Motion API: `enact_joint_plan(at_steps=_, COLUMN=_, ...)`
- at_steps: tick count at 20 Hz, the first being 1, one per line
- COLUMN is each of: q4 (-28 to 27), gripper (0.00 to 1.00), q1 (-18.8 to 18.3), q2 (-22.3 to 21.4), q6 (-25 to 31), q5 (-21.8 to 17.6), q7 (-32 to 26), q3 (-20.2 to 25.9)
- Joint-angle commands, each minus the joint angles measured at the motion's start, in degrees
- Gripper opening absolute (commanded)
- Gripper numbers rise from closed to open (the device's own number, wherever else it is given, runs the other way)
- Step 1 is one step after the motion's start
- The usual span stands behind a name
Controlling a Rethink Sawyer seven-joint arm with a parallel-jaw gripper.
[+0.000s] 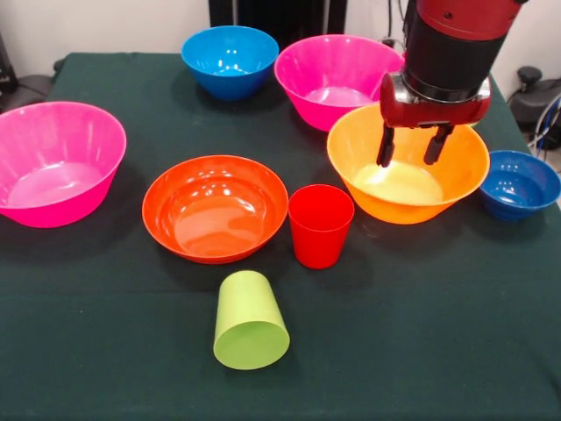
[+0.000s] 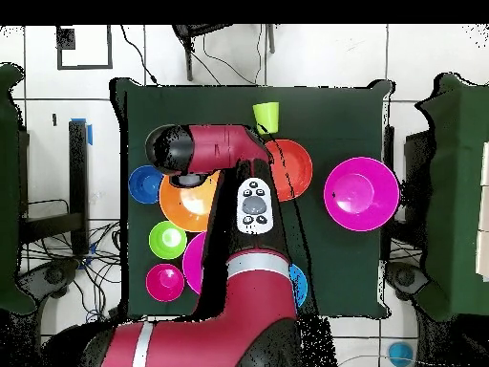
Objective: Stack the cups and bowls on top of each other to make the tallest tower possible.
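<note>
We hold the gripper [image 1: 414,146] empty, fingers apart, above the orange bowl [image 1: 408,189]. No stacking has begun; we judge the red cup [image 1: 320,224], at the bowl's 8 o'clock, a likely first pick.

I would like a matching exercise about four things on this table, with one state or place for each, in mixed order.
Things:
1. lime green cup
2. red cup
3. claw
4. dark blue bowl

States or places:
A. stands upright, mouth up
B. open, above the big orange bowl
C. lying on its side
D. beside the big orange bowl, near the table edge

Pairs: 1-C, 2-A, 3-B, 4-D
</note>
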Motion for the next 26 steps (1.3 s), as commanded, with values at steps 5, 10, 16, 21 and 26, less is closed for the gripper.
enact_joint_plan(at_steps=5, q4=5.74, gripper=1.00, q1=-4.75, q2=0.40, q6=-2.37, q5=-2.90, q7=-5.34, q3=6.27)
enact_joint_plan(at_steps=10, q4=5.93, gripper=1.00, q1=-4.30, q2=1.48, q6=-5.08, q5=-3.33, q7=-2.85, q3=6.74)
enact_joint_plan(at_steps=16, q4=8.02, gripper=1.00, q1=-7.13, q2=0.70, q6=-5.96, q5=-3.74, q7=-6.09, q3=8.19)
enact_joint_plan(at_steps=21, q4=8.79, gripper=1.00, q1=-8.26, q2=1.16, q6=-7.95, q5=-3.85, q7=-5.79, q3=9.45)
enact_joint_plan(at_steps=26, q4=10.40, gripper=1.00, q1=-9.15, q2=0.56, q6=-9.36, q5=-4.41, q7=-5.28, q3=9.97)
